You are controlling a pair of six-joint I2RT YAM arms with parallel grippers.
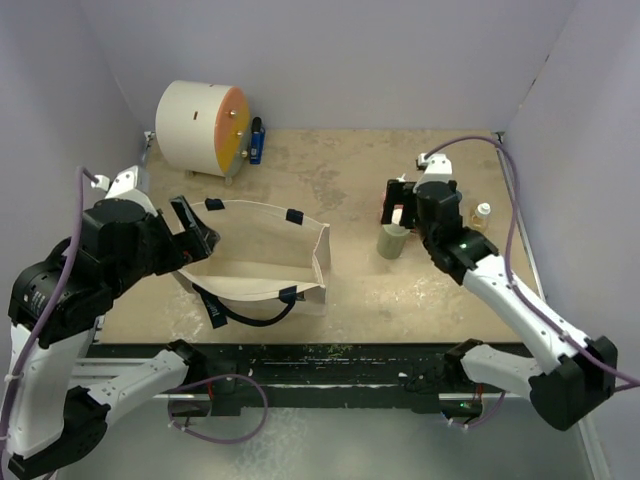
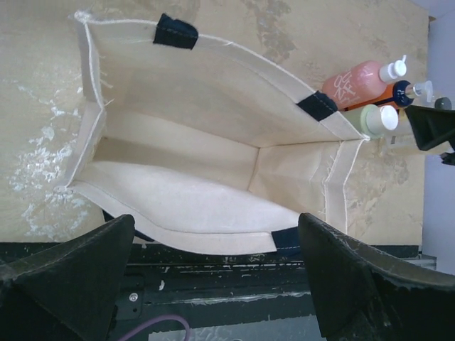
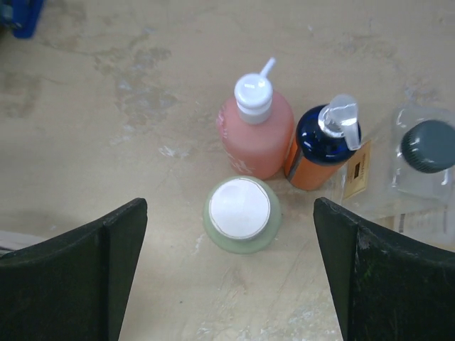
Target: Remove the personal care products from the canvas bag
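The canvas bag (image 2: 213, 177) is plain cream with dark navy rim tabs and strap handles. Right of the bag are a pink bottle (image 3: 254, 138) capped white, an orange bottle (image 3: 313, 153) with a dark blue top and clear pump, an olive-green jar (image 3: 240, 213) with a white lid, a clear bottle (image 3: 419, 163) capped dark grey, and a tiny yellowish bottle (image 1: 482, 213) capped white. Behind the bag, the drum (image 1: 195, 125) is white with an orange face, the small item (image 1: 257, 142) blue. The table (image 1: 340, 180) is beige, mottled with pale blotches.
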